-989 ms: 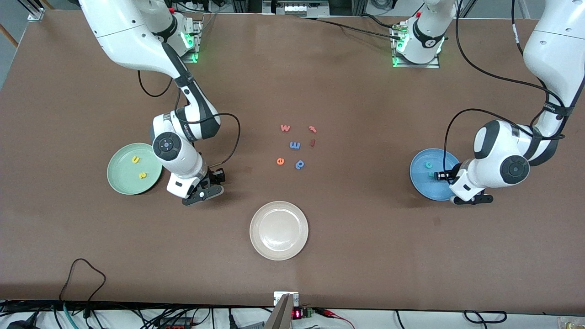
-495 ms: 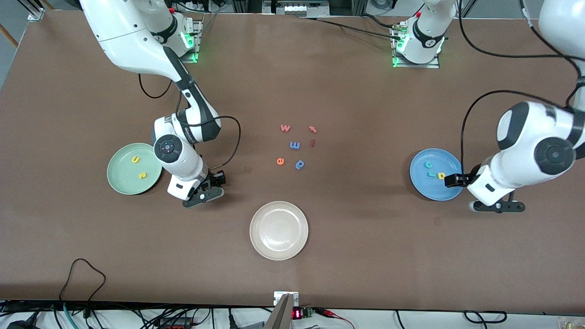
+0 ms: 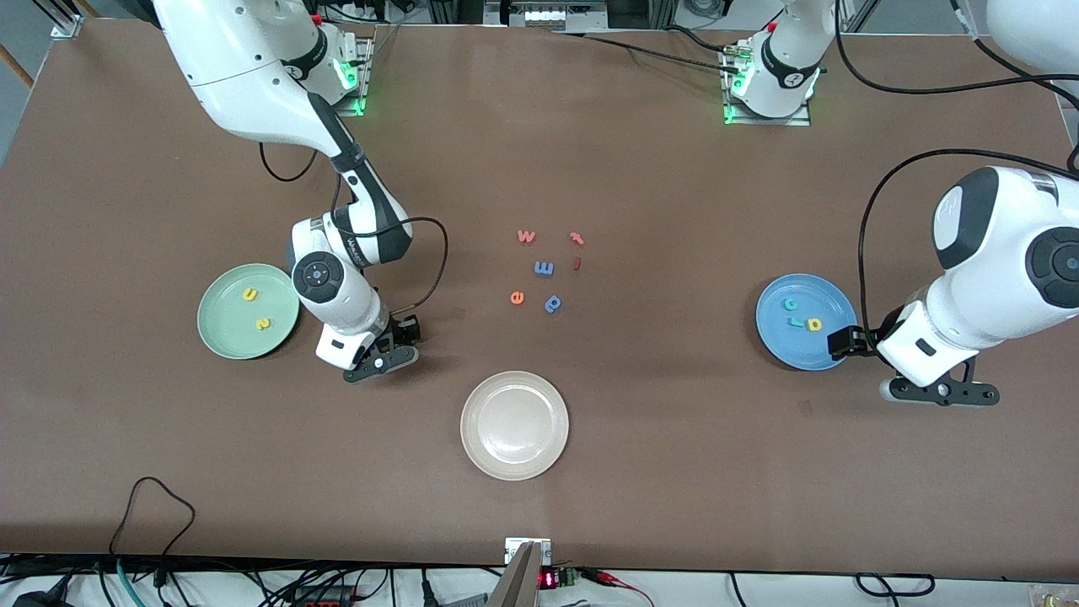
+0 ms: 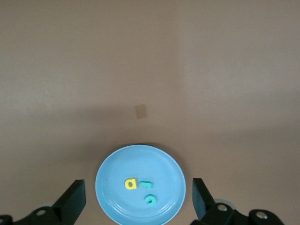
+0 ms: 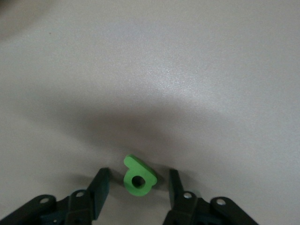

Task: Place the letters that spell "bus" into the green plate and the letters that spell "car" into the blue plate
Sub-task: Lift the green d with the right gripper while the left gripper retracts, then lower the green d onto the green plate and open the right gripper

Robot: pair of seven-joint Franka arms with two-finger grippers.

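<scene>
Since prior frame: left gripper (image 4: 136, 206) off blue plate (image 3: 771, 341), jaws wide, empty. Right gripper (image 5: 136, 187) jaws apart astride green "b" (image 5: 138, 177), mid-table, nearer green plate (image 3: 221, 341) end. Light, soft foam; pinch flat sides.

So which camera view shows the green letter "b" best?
The right wrist view: the green "b" lies on the table between the right gripper's open fingers. In the front view the right arm hides it. The left wrist view does not show it.

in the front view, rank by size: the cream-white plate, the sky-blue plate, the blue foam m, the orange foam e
1. Round cream-white plate
2. Round sky-blue plate, only slightly smaller and partly hidden by the left arm, so unsure
3. Blue foam "m"
4. Orange foam "e", close to the "m"
</scene>
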